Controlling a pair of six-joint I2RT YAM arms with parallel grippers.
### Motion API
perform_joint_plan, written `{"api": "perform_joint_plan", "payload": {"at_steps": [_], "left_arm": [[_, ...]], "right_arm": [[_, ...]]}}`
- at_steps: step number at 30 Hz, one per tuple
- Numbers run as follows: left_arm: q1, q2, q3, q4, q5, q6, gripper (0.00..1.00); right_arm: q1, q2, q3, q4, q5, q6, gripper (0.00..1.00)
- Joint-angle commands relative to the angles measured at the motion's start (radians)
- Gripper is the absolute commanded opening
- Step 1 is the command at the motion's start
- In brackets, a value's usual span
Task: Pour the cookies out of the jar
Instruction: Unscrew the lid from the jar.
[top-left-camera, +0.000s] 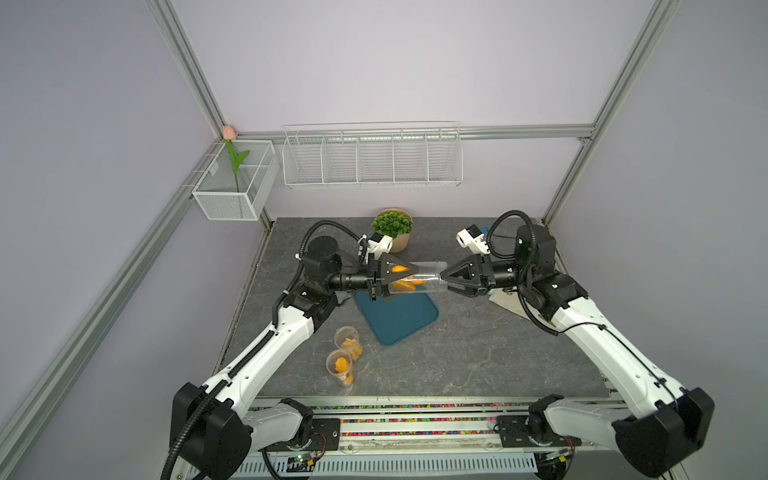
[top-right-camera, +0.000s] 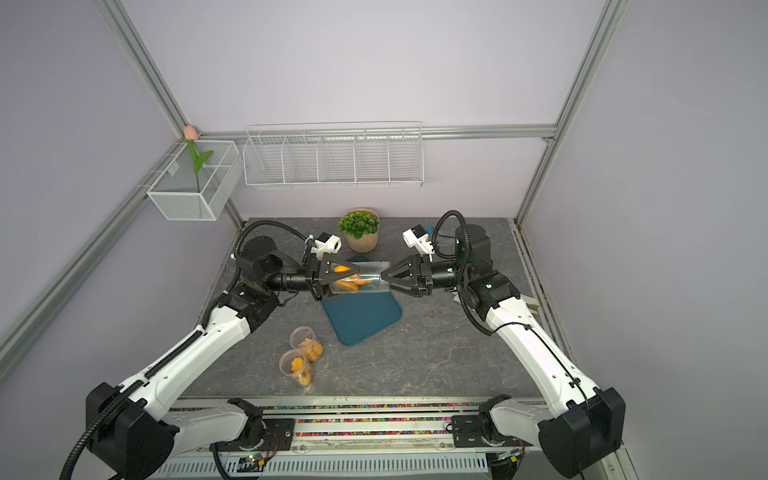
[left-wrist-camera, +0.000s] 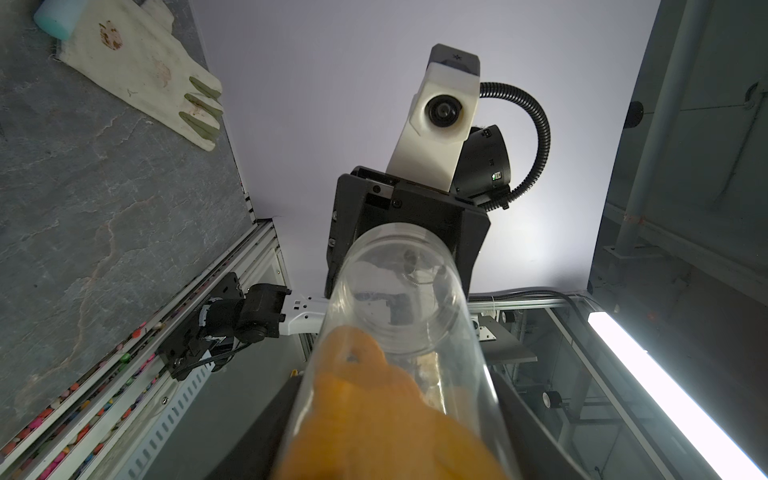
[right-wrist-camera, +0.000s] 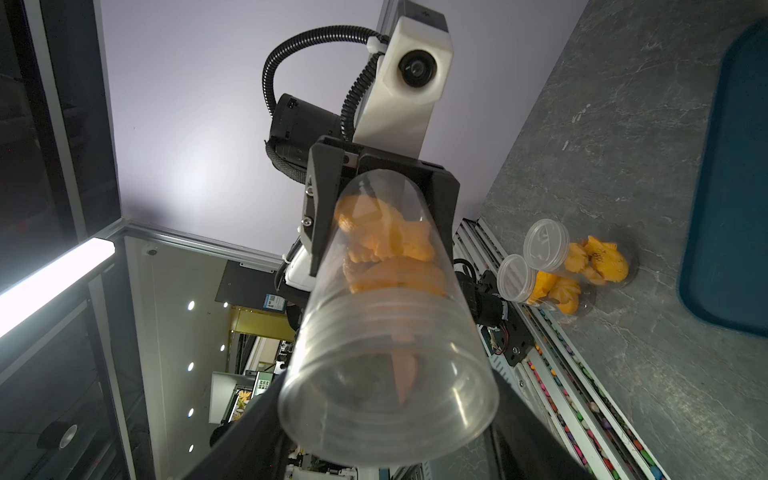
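The clear jar (right-wrist-camera: 386, 374), its mouth filling the lower middle of the right wrist view, lies level above the blue tray (top-left-camera: 409, 324) mid-frame in both top views. The cookies (right-wrist-camera: 390, 249) are all inside near its closed end, so nothing is poured yet. The left claw (top-left-camera: 415, 279) pinches that end, the right claw (top-left-camera: 444, 279) straddles the mouth with its grip impossible to tell, and I can read no writing.

Both arms (top-left-camera: 291, 332) white-shelled, black joints, ribbed black cable (left-wrist-camera: 541, 124) along each. Black left gripper (top-left-camera: 405, 282) and right gripper (top-left-camera: 444, 281), triangular cut-out fingers (top-left-camera: 461, 291); white camera housing (left-wrist-camera: 432, 137) above each.
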Motion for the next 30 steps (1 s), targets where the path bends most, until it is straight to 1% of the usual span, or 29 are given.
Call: {"api": "perform_joint_plan", "payload": {"at_steps": [1,4,7,9,13,18,21,23,26,28,30], "left_arm": [[-0.008,-0.002,0.014,0.016,0.006,-0.016,0.60],[-0.008,-0.003,0.014,0.016,0.006,-0.015,0.60],[-0.008,-0.008,0.012,0.014,0.004,-0.016,0.61],[-0.008,-0.012,0.009,0.015,0.004,-0.016,0.61],[-0.008,-0.024,0.003,0.008,0.007,-0.015,0.60],[-0.008,-0.031,-0.004,0.004,0.007,-0.015,0.61],[-0.008,-0.028,0.004,0.001,0.009,-0.017,0.60],[-0.008,-0.025,0.014,-0.003,0.008,-0.018,0.60],[-0.008,-0.025,0.021,-0.008,0.010,-0.018,0.60],[-0.008,-0.025,0.019,-0.009,0.010,-0.018,0.60],[-0.008,-0.025,0.016,-0.009,0.010,-0.018,0.60]], "right_arm": [[0.026,0.001,0.025,-0.020,-0.066,-0.016,0.73],[0.028,-0.003,0.030,-0.033,-0.063,-0.021,0.80],[0.031,-0.006,0.031,-0.032,-0.056,-0.021,0.80],[0.036,-0.006,0.033,-0.029,-0.056,-0.021,0.79],[0.037,-0.016,0.034,-0.027,-0.058,-0.028,0.72],[0.036,-0.026,0.033,-0.038,-0.052,-0.061,0.72],[0.035,-0.032,0.050,-0.073,-0.042,-0.137,0.72],[0.034,-0.039,0.061,-0.117,-0.006,-0.224,0.72],[0.035,-0.046,0.060,-0.118,0.048,-0.317,0.70],[0.038,-0.049,0.063,-0.125,0.074,-0.405,0.69],[0.039,-0.063,0.059,-0.125,0.083,-0.523,0.69]]}}
